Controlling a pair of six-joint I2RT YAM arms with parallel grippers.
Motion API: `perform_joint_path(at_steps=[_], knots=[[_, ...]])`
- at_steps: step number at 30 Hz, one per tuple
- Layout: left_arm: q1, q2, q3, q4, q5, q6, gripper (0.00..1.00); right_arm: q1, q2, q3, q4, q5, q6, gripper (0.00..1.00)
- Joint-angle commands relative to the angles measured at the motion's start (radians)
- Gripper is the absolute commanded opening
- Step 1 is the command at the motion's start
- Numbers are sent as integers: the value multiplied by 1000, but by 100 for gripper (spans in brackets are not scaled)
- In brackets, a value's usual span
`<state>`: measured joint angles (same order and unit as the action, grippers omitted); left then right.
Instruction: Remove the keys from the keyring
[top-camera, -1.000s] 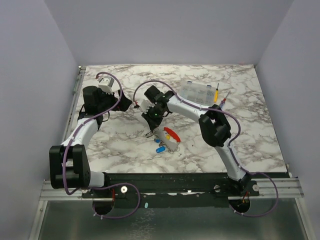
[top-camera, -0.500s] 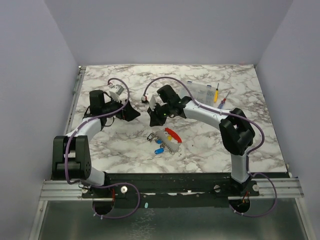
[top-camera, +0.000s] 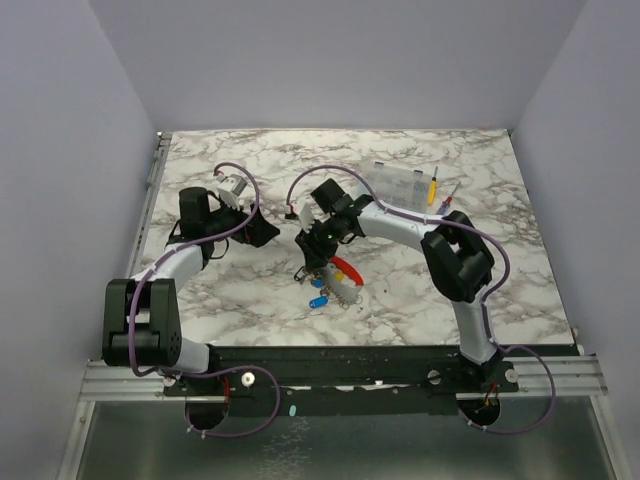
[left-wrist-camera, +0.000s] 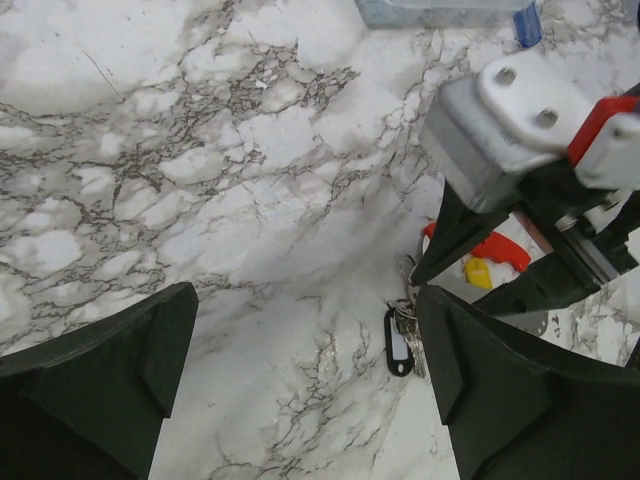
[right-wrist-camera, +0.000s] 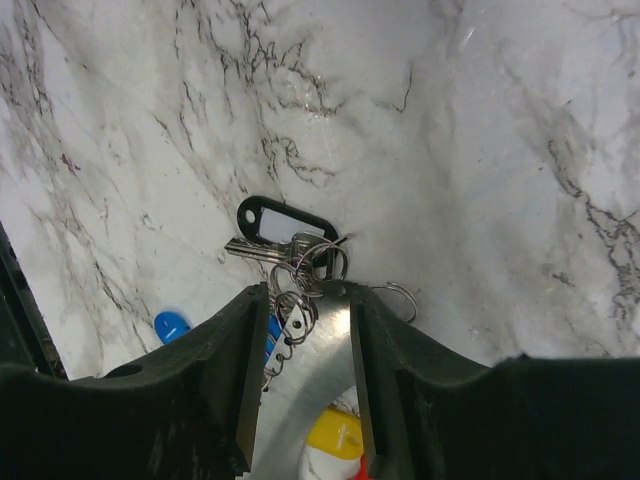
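Top view: my right gripper (top-camera: 313, 254) hangs just over the keys (top-camera: 305, 272) on the table (top-camera: 513, 289). The left gripper (top-camera: 265, 232) is apart from them.

Left wrist view: the left fingers (left-wrist-camera: 110, 360) stand wide open and empty. The black tag (left-wrist-camera: 398, 342) lies between them, with the keys touching it.

Right wrist view: the right fingers (right-wrist-camera: 235, 360) are partly apart and grip nothing. The rings (right-wrist-camera: 292, 298) lie between them, just below the tag. I think I should lower straight down and close on one ring only, not on the whole bunch.
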<state>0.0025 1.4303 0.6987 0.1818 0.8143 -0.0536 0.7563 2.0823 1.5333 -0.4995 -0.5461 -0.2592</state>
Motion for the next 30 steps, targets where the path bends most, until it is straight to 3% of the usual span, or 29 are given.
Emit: perform_joint_path(at_steps=[1, 10, 13, 16, 17, 24, 30], knots=[[0, -26, -14, 52, -47, -21, 99, 22, 44, 48, -56, 22, 7, 47], [0, -5, -12, 52, -59, -31, 99, 62, 96, 75, -70, 130, -23, 42], [0, -4, -13, 50, -77, -35, 99, 69, 100, 58, -69, 161, -42, 29], [0, 3, -11, 40, -87, -30, 98, 70, 85, 39, -61, 174, -57, 4], [0, 7, -7, 35, -84, -29, 98, 69, 75, 34, -54, 173, -63, 1], [0, 77, -3, 24, 69, -24, 90, 61, -102, -71, 115, 164, -70, 1], [-71, 145, -1, 18, 144, -2, 88, 60, -194, -149, 230, 169, -81, 1]])
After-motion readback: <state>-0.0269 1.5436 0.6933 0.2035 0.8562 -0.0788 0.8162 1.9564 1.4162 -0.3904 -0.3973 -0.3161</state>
